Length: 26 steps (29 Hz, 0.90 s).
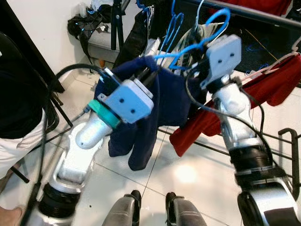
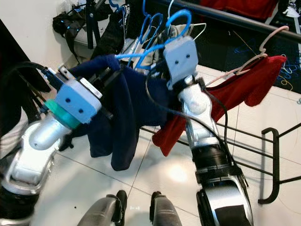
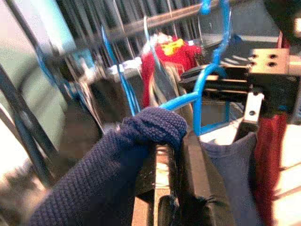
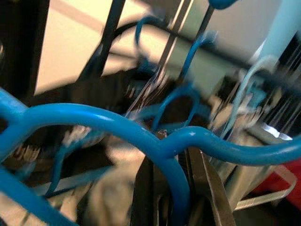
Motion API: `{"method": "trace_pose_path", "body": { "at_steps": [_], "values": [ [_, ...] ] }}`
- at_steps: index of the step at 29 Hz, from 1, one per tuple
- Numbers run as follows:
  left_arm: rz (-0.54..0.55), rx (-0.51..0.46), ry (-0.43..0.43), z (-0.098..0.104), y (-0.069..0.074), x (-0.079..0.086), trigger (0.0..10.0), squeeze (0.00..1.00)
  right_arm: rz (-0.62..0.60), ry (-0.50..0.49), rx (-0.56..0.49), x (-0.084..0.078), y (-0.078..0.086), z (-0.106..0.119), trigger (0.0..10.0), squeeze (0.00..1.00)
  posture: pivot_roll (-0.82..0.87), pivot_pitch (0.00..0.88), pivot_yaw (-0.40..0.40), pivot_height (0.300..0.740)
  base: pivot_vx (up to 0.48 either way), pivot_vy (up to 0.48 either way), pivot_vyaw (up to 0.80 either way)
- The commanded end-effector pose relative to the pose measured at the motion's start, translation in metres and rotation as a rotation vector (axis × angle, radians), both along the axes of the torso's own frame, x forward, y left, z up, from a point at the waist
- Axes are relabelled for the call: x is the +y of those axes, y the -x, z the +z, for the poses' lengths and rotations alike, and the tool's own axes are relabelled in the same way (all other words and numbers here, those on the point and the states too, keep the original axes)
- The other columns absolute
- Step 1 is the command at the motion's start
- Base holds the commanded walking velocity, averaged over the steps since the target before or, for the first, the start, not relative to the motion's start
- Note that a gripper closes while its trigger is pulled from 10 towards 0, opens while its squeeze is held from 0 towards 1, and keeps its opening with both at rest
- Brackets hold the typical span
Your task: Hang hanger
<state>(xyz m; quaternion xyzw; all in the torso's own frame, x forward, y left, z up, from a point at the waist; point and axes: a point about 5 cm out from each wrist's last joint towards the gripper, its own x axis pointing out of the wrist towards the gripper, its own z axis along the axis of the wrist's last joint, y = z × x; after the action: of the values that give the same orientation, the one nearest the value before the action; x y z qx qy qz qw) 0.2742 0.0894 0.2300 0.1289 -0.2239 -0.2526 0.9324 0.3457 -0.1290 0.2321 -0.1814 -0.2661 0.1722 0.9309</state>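
A blue hanger point(image 1: 214, 23) carries a navy knitted sweater point(image 1: 160, 108), held up between both arms just below the dark rail point(image 2: 225, 16). My left gripper point(image 3: 181, 155) is shut on the sweater's shoulder over the hanger's end, seen from the head at the left gripper point(image 1: 148, 75). My right gripper point(image 4: 171, 183) is shut on the blue hanger's neck under its hook point(image 4: 94, 117). From the head, the right wrist block point(image 1: 221, 56) hides those fingers. The hook point(image 2: 181, 19) rises close to the rail; I cannot tell whether it is over it.
Other blue hangers point(image 1: 174, 23) and clothes hang on the rail behind. A red garment point(image 1: 277, 84) on a pale hanger hangs to the right. Low on the right stands a black rack frame point(image 2: 273, 160). A person point(image 1: 19, 108) is at the left edge, and a black bag point(image 1: 84, 26) lies far left.
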Motion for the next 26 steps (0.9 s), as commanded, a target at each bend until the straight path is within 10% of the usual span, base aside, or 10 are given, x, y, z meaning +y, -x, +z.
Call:
{"method": "trace_pose_path", "body": {
  "at_steps": [1, 2, 3, 5, 6, 15, 16, 26],
  "values": [
    [-0.019, 0.08, 0.047, -0.006, 0.001, -0.001, 10.0, 0.0, 0.009, 0.013, -0.02, 0.003, 0.004, 0.004, 0.0, 0.0, -0.06, 0.179, 0.073, 0.74, 0.0, 0.0, 0.0],
    [-0.027, 0.125, 0.075, -0.011, 0.002, -0.002, 10.0, 0.0, 0.001, 0.02, -0.011, 0.002, 0.005, 0.002, 0.0, 0.0, -0.06, 0.179, 0.073, 0.74, 0.0, 0.0, 0.0],
    [-0.009, 0.153, 0.069, -0.016, 0.002, -0.003, 10.0, 0.51, -0.008, 0.018, -0.003, 0.0, 0.006, 0.0, 5.0, 0.0, -0.06, 0.182, 0.073, 0.74, 0.0, 0.0, 0.0],
    [-0.009, 0.153, 0.069, -0.016, 0.002, -0.003, 10.0, 0.51, -0.008, 0.018, -0.003, 0.0, 0.006, 0.0, 5.0, 0.0, -0.06, 0.182, 0.073, 0.74, 0.0, 0.0, 0.0],
    [0.017, 0.169, 0.075, -0.02, 0.001, -0.003, 10.0, 1.0, -0.015, 0.006, 0.0, -0.001, 0.007, 0.0, 10.0, 0.0, -0.07, 0.185, 0.073, 0.74, 0.0, 0.0, 0.0],
    [0.214, 0.156, 0.074, -0.021, -0.009, 0.016, 10.0, 1.0, -0.092, 0.003, 0.007, -0.02, 0.011, 0.002, 10.0, 0.0, -0.07, 0.19, 0.074, 0.74, 0.0, 0.0, 0.0],
    [0.254, 0.146, 0.043, -0.021, -0.01, 0.023, 10.0, 0.0, -0.117, 0.019, 0.015, -0.029, 0.013, -0.001, 10.0, 0.0, -0.07, 0.192, 0.075, 0.74, 0.0, 0.0, 0.0],
    [0.206, 0.281, -0.053, -0.039, 0.009, 0.03, 10.0, 0.0, -0.184, 0.077, 0.033, -0.051, 0.018, 0.001, 10.0, 0.0, -0.07, 0.194, 0.081, 0.74, 0.0, 0.0, 0.0]
  ]
}}
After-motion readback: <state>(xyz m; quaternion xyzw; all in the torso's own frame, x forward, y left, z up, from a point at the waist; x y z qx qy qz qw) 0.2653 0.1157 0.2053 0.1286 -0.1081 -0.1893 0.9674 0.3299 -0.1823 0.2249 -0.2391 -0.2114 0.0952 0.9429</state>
